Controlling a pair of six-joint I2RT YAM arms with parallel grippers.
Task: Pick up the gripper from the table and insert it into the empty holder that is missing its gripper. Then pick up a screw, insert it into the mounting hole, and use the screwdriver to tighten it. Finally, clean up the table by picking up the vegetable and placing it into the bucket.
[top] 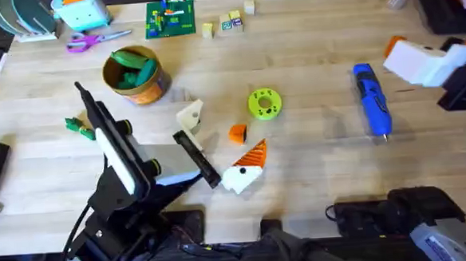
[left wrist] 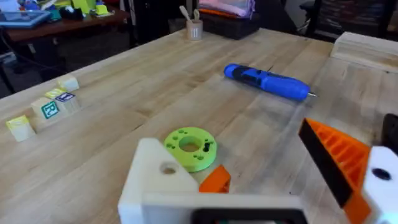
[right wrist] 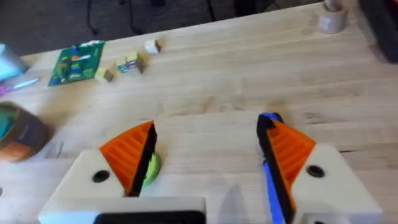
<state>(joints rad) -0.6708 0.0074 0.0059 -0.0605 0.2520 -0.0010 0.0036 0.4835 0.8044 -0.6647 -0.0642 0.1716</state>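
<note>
status: insertion not begun, table not cleared

the large light wooden plank table (top: 309, 62) carries all task items loose. the left arm's gripper (top: 214, 143) lies low near the table's middle, fingers spread wide and holding nothing; one finger mount is a pale cream wedge-shaped plastic holder (top: 191, 115) with no pad and an open mounting hole, its twin bears an orange ribbed pad. the right arm's gripper (right wrist: 208, 165) hovers over the right side, both pads fitted, fingers wide apart and empty.

done, as judged: nothing. the small bright orange plastic finger piece, the gripper (top: 237, 133), lies on the wood between the left arm's fingers, just beside a lime-green ring-shaped disc (top: 264, 103). no screw can be made out. the stubby bright blue pen-shaped screwdriver (top: 371, 99) lies untouched to the right. the small slim green toy vegetable (top: 79, 126) lies on the table at the left, outside the pail.

containers: the small round yellow-orange bucket (top: 135, 75) stands upright far left and already holds green toy pieces, kind uncertain.
</note>
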